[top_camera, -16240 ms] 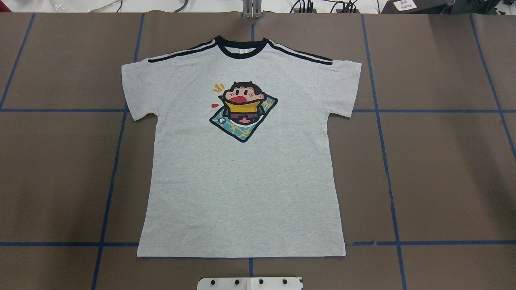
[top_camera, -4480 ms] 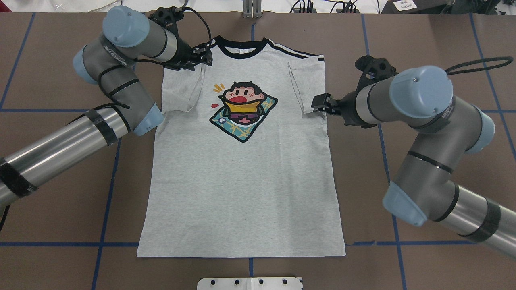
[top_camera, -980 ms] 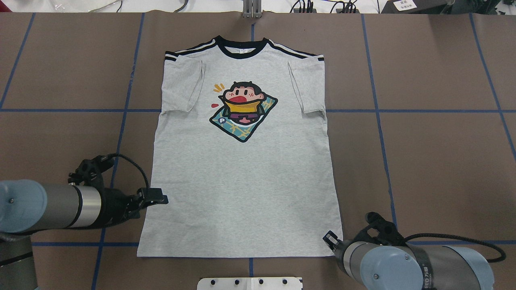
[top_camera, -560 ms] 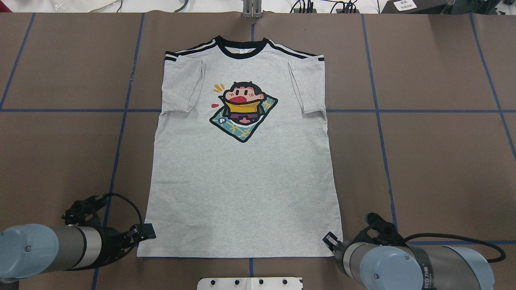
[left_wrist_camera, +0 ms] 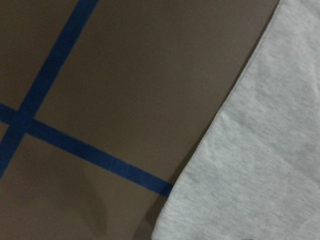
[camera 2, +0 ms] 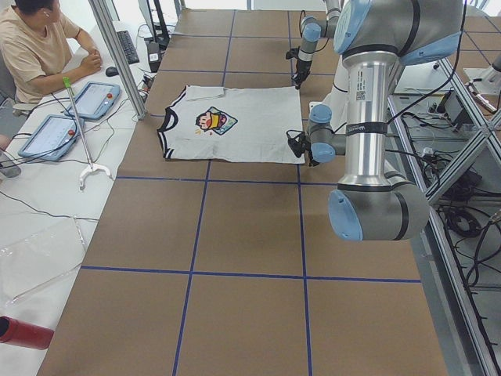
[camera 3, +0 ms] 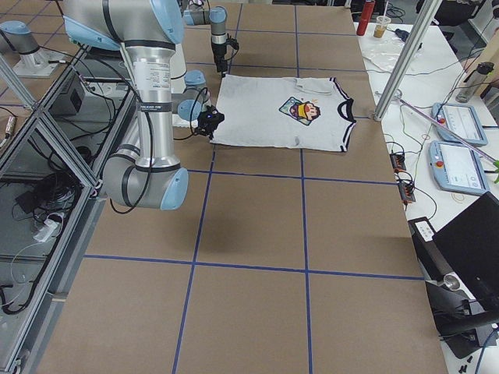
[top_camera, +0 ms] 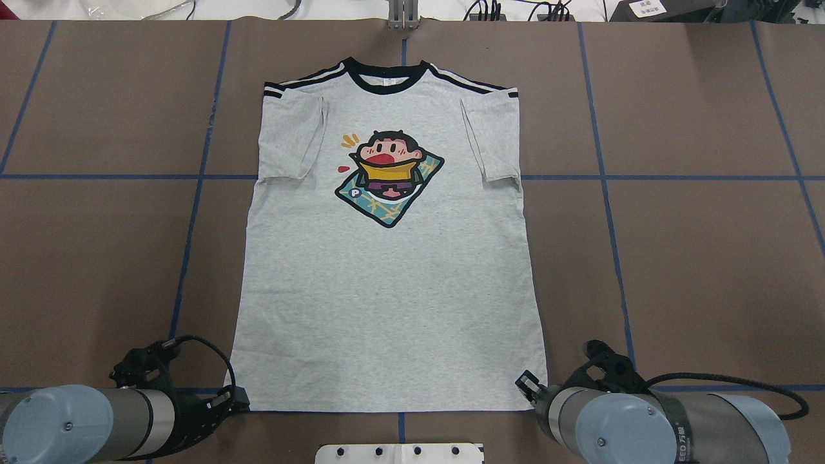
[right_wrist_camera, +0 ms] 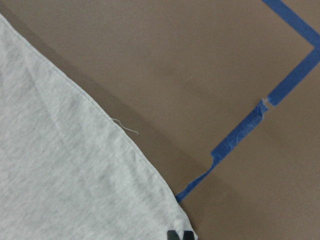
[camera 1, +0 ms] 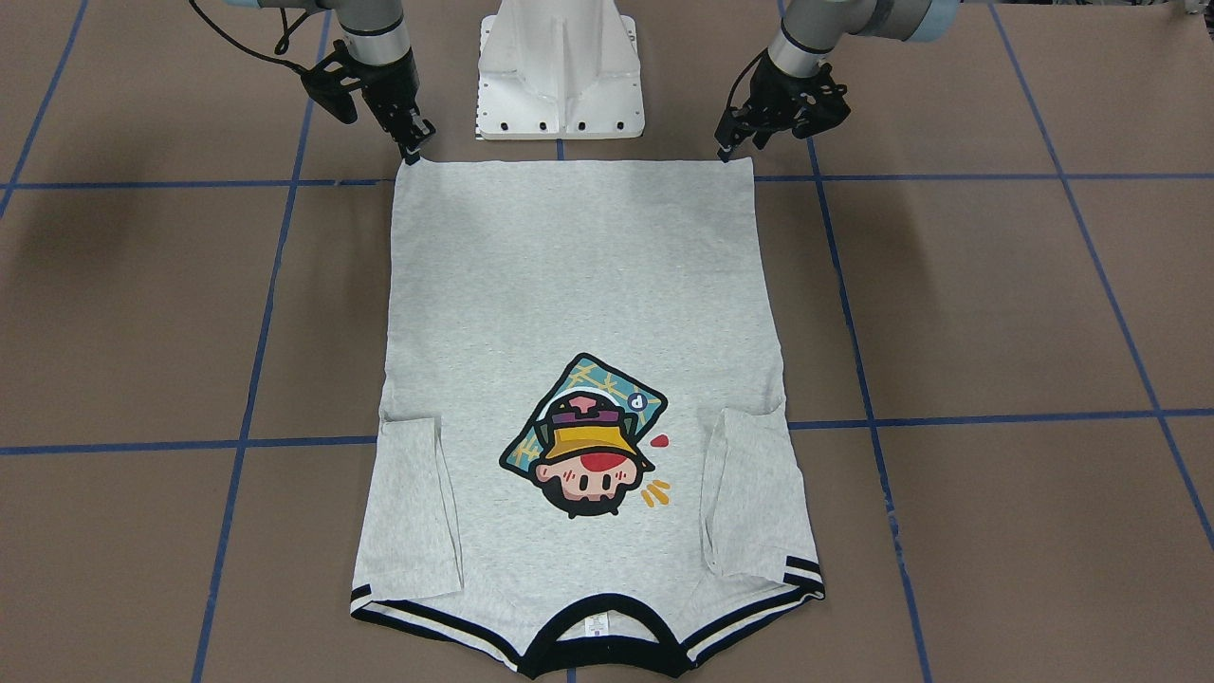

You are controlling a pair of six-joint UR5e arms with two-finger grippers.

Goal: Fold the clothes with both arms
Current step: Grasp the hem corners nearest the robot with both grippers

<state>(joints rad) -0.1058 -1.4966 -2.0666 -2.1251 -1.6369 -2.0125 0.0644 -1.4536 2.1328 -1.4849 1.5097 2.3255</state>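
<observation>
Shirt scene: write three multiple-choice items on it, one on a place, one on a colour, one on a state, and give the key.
1. The left gripper and right gripper are at the shirt's:
A shoulders
B hem corners
C print

2. The collar is:
A black
B red
C white

3. The sleeves lie:
A spread outward
B folded onto the front
C rolled up

Key:
1 B, each gripper sits at a bottom corner.
2 A, the neck band is black.
3 B, both sleeves lie flat over the chest.
</observation>
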